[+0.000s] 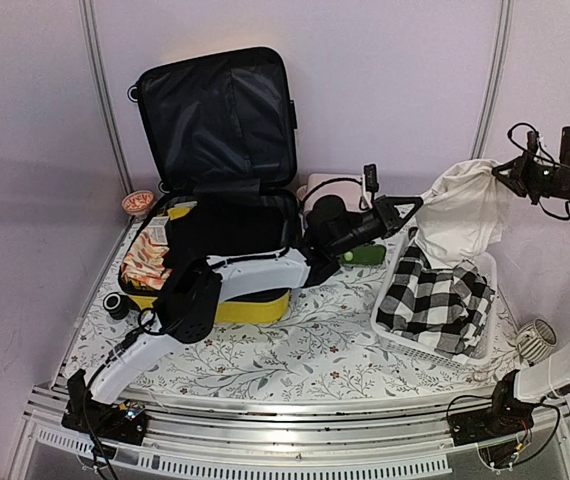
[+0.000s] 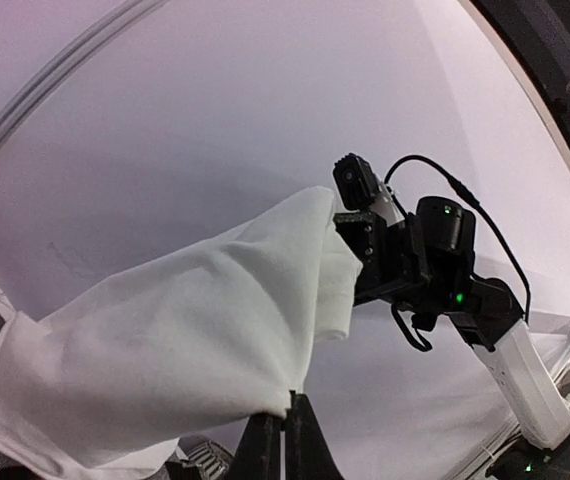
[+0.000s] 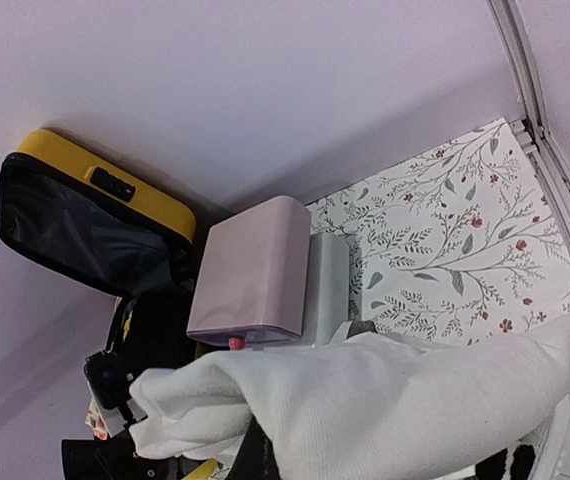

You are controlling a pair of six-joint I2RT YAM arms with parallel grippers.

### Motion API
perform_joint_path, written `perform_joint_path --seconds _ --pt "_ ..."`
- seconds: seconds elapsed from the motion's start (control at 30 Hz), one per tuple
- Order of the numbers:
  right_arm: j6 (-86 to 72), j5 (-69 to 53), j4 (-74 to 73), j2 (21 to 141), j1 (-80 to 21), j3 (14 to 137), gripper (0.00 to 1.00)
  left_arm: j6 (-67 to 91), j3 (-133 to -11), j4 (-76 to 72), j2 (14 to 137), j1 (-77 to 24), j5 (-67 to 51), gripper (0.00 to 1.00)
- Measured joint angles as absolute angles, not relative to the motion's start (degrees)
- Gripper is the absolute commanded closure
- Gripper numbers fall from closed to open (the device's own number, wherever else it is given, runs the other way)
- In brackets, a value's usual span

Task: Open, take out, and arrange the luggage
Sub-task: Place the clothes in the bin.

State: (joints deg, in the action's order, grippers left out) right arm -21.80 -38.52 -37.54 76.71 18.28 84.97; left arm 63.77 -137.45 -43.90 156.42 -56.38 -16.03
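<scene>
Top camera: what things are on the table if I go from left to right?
Yellow suitcase → pink box → white basket → small white ribbed roll.

readable text: none | brands, labels: none | numbers, signs: none | suitcase [image 1: 215, 120]: no lettering legible in any view

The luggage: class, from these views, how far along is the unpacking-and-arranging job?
Done: the luggage stands open, and a checked cloth lies in the white basket. In hand: the left gripper and right gripper hold a white cloth stretched between them above the basket. Left: a patterned cloth lies inside the luggage.
</scene>
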Motion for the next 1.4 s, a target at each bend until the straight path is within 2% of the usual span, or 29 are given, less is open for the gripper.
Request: perform_joint_path --seconds 0.13,0.43,0.77,1.13,1.4 --pt "-23.07 -39.22 -36.86 69.21 18.17 74.46 0.99 64.93 -128.73 -44.16 152.00 -55.66 -19.09 1.00" --pt "-26.35 -42.61 -39.51 57.52 13.76 58.98 0.99 66.59 -97.73 -47.77 134.06 -54.50 -23.18 1.00" --pt "-29.95 -42.92 -48.97 45.71 9.34 44.66 0.99 68.73 -77.56 -51.42 123.22 -55.02 -26.63 1.00" --pt "-33.85 -31.05 -63.57 42.35 7.60 43.31 0.99 68.51 -75.18 -43.64 122.61 -58.74 -31.73 1.00" --pt "-37.67 -27.35 -65.08 43.31 -1.54 42.44 0.98 63.31 -78.02 -30.81 122.58 -60.16 -30.85 1.00"
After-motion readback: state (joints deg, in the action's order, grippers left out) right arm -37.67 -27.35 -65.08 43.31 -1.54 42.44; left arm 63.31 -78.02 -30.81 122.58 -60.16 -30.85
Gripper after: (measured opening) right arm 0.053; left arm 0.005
